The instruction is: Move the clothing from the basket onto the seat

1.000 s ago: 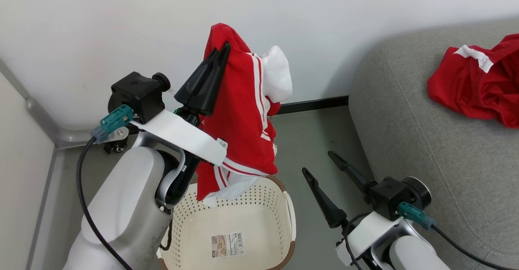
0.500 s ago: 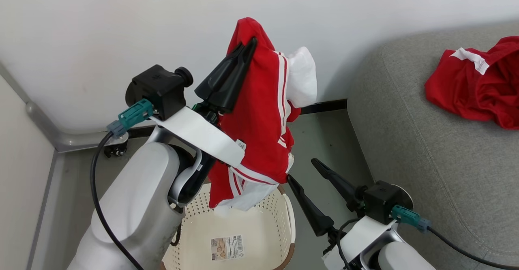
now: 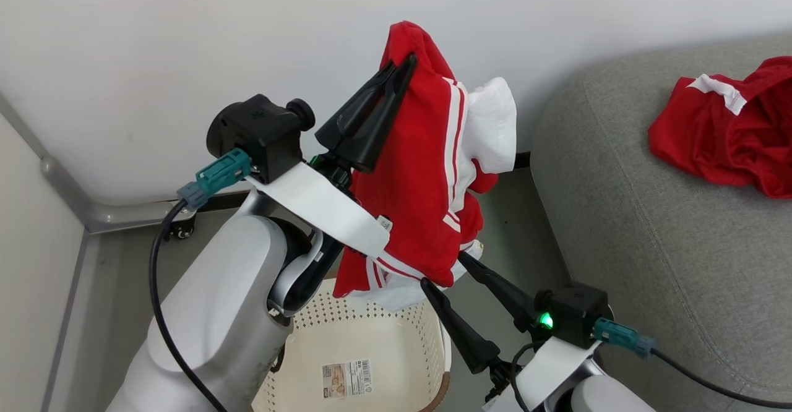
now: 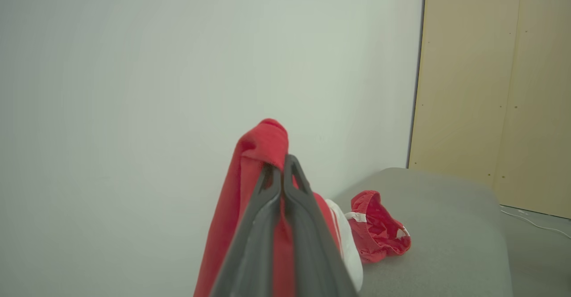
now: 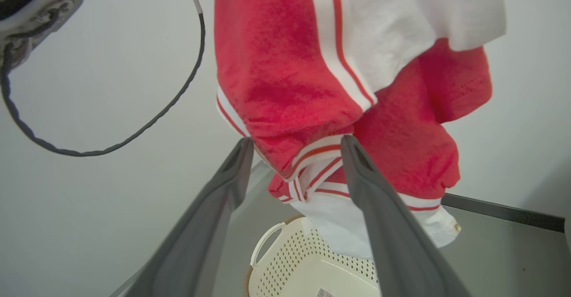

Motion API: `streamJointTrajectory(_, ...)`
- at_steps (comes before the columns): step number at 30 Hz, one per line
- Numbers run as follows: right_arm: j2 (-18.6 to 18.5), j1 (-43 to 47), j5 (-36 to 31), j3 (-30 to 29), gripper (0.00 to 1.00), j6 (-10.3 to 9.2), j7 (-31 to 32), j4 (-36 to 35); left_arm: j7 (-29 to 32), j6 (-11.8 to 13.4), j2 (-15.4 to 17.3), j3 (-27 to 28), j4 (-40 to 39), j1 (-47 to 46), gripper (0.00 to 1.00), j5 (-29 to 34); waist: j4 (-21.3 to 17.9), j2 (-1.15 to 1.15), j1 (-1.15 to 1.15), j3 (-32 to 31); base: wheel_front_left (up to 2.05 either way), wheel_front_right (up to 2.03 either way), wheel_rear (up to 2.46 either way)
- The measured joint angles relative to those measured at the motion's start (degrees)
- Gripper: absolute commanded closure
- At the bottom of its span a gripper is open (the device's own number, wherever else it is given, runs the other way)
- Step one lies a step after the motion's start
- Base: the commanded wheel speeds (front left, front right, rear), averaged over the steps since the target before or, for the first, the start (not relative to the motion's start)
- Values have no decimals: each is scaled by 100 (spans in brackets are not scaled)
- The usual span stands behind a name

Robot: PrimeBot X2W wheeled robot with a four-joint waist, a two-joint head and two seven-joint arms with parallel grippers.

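- Left gripper (image 3: 402, 68): fingers pressed together, pinching the top fold of a red striped garment (image 3: 421, 171) and holding it high.
- The garment hangs with its long axis downward, its white hem dangling above the laundry basket (image 3: 346, 331).
- Right gripper (image 3: 445, 271): fingers spread, tips on either side of that hem, apparently not clamped on it.
- The grey sofa (image 3: 649, 226) lies to the right of the hanging garment, well apart from it and nearer the right arm. A second red garment (image 3: 730, 133) lies on it.

White wall (image 3: 124, 41), grey floor (image 3: 117, 276), black skirting (image 5: 504, 211), beige panel (image 4: 495, 87).
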Motion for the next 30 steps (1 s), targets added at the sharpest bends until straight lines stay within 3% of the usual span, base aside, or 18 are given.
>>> streamJointTrajectory(8, -124, -121, 48, 38, 1, 0, 0, -89, 63, 33, -36, -98, -93, 0, 100, -1, -8, 0, 0, 0, 0, 0, 0)
streamJointTrajectory(9, -145, -121, 87, 60, 74, 0, 0, -97, 90, 34, -37, -104, -93, 0, 100, -1, -9, 0, 0, 2, 0, 0, 0)
streamJointTrajectory(10, -164, -122, 105, 83, 100, 0, 0, -119, 100, 45, -37, -111, -93, 0, 100, -2, -10, 0, 0, 5, 0, 0, 0)
streamJointTrajectory(26, -359, -304, 267, 375, 100, 0, 0, -360, 354, 136, -42, -209, 60, 12, 100, -99, -78, 0, 0, 75, 0, 0, 0)
streamJointTrajectory(27, -356, -332, 302, 364, 100, 0, 1, -389, 354, 151, -43, -213, 69, 13, 93, -99, -85, 0, 0, 80, 0, 0, 0)
streamJointTrajectory(28, -352, -337, 353, 356, 100, 0, 0, -415, 355, 157, -42, -214, 71, 13, 63, -99, -92, 0, 0, 85, 0, 0, 0)
streamJointTrajectory(29, -350, -337, 377, 358, 100, 0, 1, -423, 369, 158, -42, -215, 77, 13, 27, -99, -98, 0, 0, 89, 0, 0, 0)
streamJointTrajectory(30, -355, -336, 376, 358, 100, 0, 1, -423, 378, 159, -41, -219, 92, 13, 0, -98, -103, 0, 0, 90, 0, 0, 0)
